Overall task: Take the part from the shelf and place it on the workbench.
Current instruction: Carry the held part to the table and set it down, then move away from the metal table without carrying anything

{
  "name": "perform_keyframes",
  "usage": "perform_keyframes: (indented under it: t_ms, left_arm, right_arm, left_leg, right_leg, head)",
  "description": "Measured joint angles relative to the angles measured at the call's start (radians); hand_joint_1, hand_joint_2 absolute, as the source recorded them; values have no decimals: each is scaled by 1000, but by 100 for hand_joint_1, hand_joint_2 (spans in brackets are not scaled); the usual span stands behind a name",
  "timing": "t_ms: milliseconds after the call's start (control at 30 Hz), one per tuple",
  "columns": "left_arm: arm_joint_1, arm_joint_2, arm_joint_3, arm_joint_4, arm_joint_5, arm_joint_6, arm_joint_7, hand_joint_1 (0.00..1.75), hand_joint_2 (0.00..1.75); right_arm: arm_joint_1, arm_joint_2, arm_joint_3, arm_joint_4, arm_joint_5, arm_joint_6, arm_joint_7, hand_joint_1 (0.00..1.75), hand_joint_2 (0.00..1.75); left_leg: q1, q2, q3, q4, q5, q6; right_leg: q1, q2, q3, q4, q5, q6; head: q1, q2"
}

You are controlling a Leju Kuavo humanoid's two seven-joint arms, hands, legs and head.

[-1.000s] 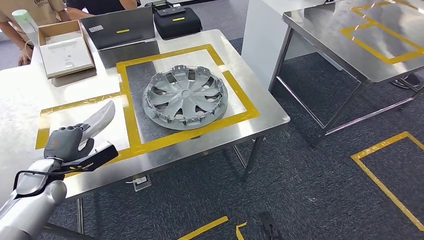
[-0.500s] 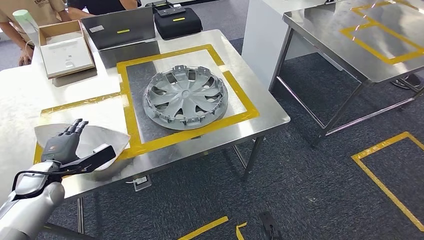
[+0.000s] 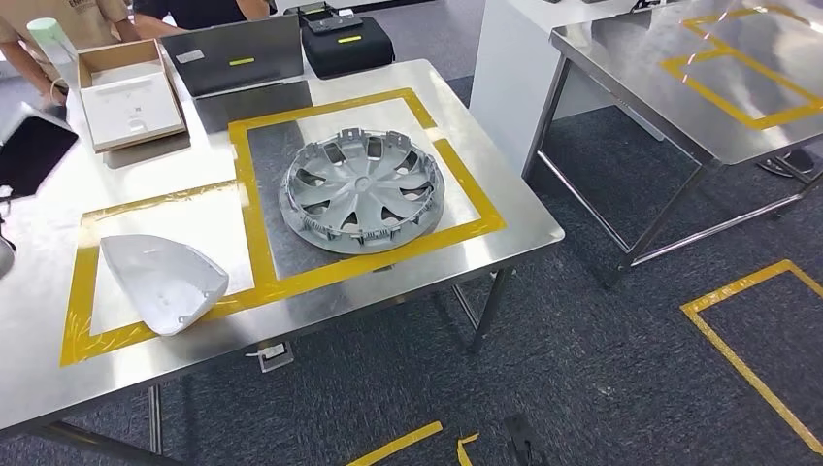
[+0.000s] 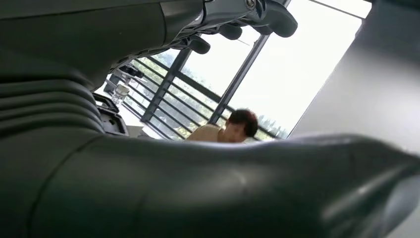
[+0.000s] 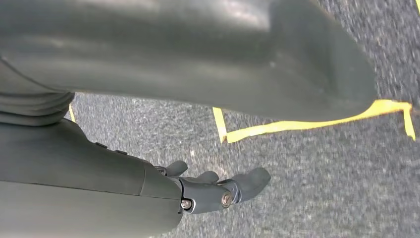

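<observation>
The part, a white mirror-cover shell [image 3: 165,282], lies by itself on the steel workbench [image 3: 44,218], inside the left yellow-taped rectangle. No hand touches it. A dark piece of my left arm [image 3: 34,150] shows at the picture's left edge, away from the part. In the left wrist view my left hand [image 4: 163,183] is raised toward windows, its thumb and fingers [image 4: 257,12] apart and holding nothing. My right hand [image 5: 208,191] hangs over grey carpet with loose fingers and nothing in it.
A grey wheel cover [image 3: 361,189] fills the right taped square. Behind it stand a cardboard box [image 3: 131,92], a grey case [image 3: 233,58] and a black case [image 3: 345,41]. A person [image 3: 58,24] stands at the far left. A second steel table [image 3: 699,87] is at the right.
My left hand laid the part flat in the left rectangle, let go of it and drew back up and to the left, off the table.
</observation>
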Motion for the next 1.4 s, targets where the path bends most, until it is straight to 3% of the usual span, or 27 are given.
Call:
perform_keyframes:
  t_ms: [67,100,133,167,233,267,300,400,433,500,567,600,633,700,767,800,867,933,967,1067,1100,1133,1167,1233,1300,1333,1400]
  left_arm:
    - [-28,4,47,-38,15,-1,-21,0,0]
    - [-31,6,65,-59,18,-1,-31,0,0]
    - [-29,10,77,-83,19,-1,-42,0,0]
    - [-25,15,87,-107,19,-1,-50,0,0]
    - [-18,28,99,-150,15,0,-63,0,0]
    - [-14,35,103,-169,13,1,-67,0,0]
    - [-9,42,106,-187,10,3,-71,0,0]
    - [7,62,111,-233,2,5,-75,0,0]
    - [10,70,112,-241,1,4,-74,0,0]
    - [14,85,113,-253,1,1,-70,0,0]
    - [17,94,113,-262,4,-1,-69,0,0]
    - [21,96,113,-265,6,-1,-70,0,0]
    - [26,98,113,-267,8,-1,-71,0,0]
    - [35,103,113,-270,13,1,-73,0,0]
    - [38,109,114,-278,21,5,-79,0,0]
    - [38,113,114,-282,26,7,-83,0,0]
    - [40,120,116,-290,34,12,-89,0,0]
    - [44,127,117,-297,40,17,-89,0,0]
    - [47,128,117,-302,42,18,-87,0,0]
    - [55,132,117,-314,43,20,-78,0,0]
    - [60,134,117,-317,42,20,-76,0,0]
    - [66,135,117,-319,42,20,-73,0,0]
    - [71,136,117,-322,41,20,-72,0,0]
    - [76,139,117,-328,40,20,-70,0,0]
    - [77,145,117,-337,39,20,-69,0,0]
    - [76,147,118,-341,39,20,-69,0,0]
    - [76,150,118,-344,36,19,-68,0,0]
  right_arm:
    - [1,1,-1,0,5,1,-2,0,0]
    - [1,1,-2,0,8,1,-3,0,0]
    - [1,1,-2,0,12,2,-5,0,0]
    - [1,1,-2,0,17,3,-8,0,0]
    - [-1,3,-2,0,23,6,-12,0,0]
    - [-1,4,-2,0,26,8,-13,0,0]
    - [-1,6,-2,0,28,10,-13,0,0]
    - [-2,7,-2,0,33,14,-14,0,0]
    - [-3,7,-2,0,34,15,-14,0,0]
    - [-3,7,-2,0,35,16,-15,0,0]
    - [-2,7,-2,0,35,17,-15,0,0]
    - [-2,7,-2,0,35,17,-16,0,0]
    - [-2,7,-2,0,35,17,-17,0,0]
    - [-1,6,-2,0,36,18,-19,0,0]
    - [0,7,-2,0,39,18,-20,0,0]
    - [0,7,-2,0,40,19,-22,0,0]
    - [0,7,-2,0,44,19,-23,0,0]
    - [0,6,-2,0,47,20,-22,0,0]
    - [0,6,-2,0,48,20,-21,0,0]
    - [-1,4,-1,0,51,20,-17,0,0]
    - [-2,3,-1,0,51,20,-16,0,0]
    - [-2,2,-1,0,51,19,-14,0,0]
    - [-2,0,-1,0,51,19,-13,0,0]
    - [-5,0,-1,0,52,20,-13,0,0]
    - [-8,0,-2,0,52,20,-13,0,0]
    - [-10,0,-2,0,52,20,-13,0,0]
    - [-10,0,-2,0,51,19,-11,0,0]
  left_leg:
    - [1,3,-3,0,2,-1]
    - [3,3,-6,1,4,-3]
    - [6,3,-9,3,6,-7]
    - [11,3,-14,6,9,-12]
    - [21,2,-29,19,15,-29]
    - [23,0,-37,27,18,-39]
    - [22,-2,-45,33,23,-49]
    - [21,-10,-56,33,42,-73]
    - [23,-9,-61,38,32,-78]
    - [23,-5,-85,106,-42,-82]
    - [20,-2,-118,238,-139,-81]
    - [18,-2,-126,294,-163,-78]
    - [15,-2,-120,323,-167,-73]
    - [5,-2,-55,275,-136,-53]
    - [-8,-2,43,142,-131,-26]
    - [-13,-2,78,91,-136,-20]
    - [-21,-1,101,48,-139,-18]
    - [-18,3,99,30,-117,-12]
    - [-15,5,96,20,-104,-7]
    - [-10,9,65,10,-67,2]
    - [-9,9,50,12,-57,2]
    - [-9,9,34,14,-47,0]
    - [-7,9,18,18,-37,-2]
    - [-3,9,-14,30,-19,-11]
    - [-4,9,-36,44,-6,-23]
    - [-5,9,-41,47,0,-29]
    - [-6,8,-42,43,15,-40]
  right_leg:
    - [-7,0,-55,127,-63,7]
    - [-11,-1,-72,168,-73,12]
    - [-16,-1,-73,174,-63,17]
    - [-22,-1,-56,142,-35,23]
    - [-32,0,7,19,24,38]
    - [-34,4,26,-22,45,39]
    - [-35,8,33,-42,50,34]
    - [-34,13,8,-32,57,-6]
    - [-33,12,1,-30,66,-16]
    - [-31,9,-18,-31,85,-33]
    - [-24,8,-41,-32,105,-40]
    - [-20,7,-54,-32,114,-42]
    - [-15,5,-65,-32,123,-44]
    - [-6,4,-87,-32,141,-47]
    - [-1,4,-101,-32,156,-45]
    - [-1,3,-103,-34,163,-41]
    - [-6,3,-104,-42,177,-29]
    - [-7,3,-106,-45,179,-17]
    - [-6,3,-113,-32,160,-13]
    - [-8,2,-160,112,38,-2]
    - [-9,1,-172,167,13,1]
    - [-9,1,-172,200,9,5]
    - [-10,1,-156,201,26,7]
    - [-12,-1,-80,109,69,11]
    - [-10,1,-6,-1,68,2]
    - [-8,4,8,-29,58,-7]
    - [-6,6,1,-36,65,-28]
  head:
    - [3,0]
    - [3,0]
    - [3,0]
    - [3,0]
    - [4,0]
    - [7,0]
    - [8,0]
    - [11,0]
    - [11,0]
    - [9,0]
    - [7,0]
    - [7,0]
    - [7,0]
    - [7,0]
    - [8,0]
    - [8,0]
    - [8,0]
    - [8,0]
    - [10,0]
    - [14,0]
    - [15,0]
    - [15,0]
    - [15,0]
    - [15,0]
    - [18,0]
    - [19,0]
    - [18,0]
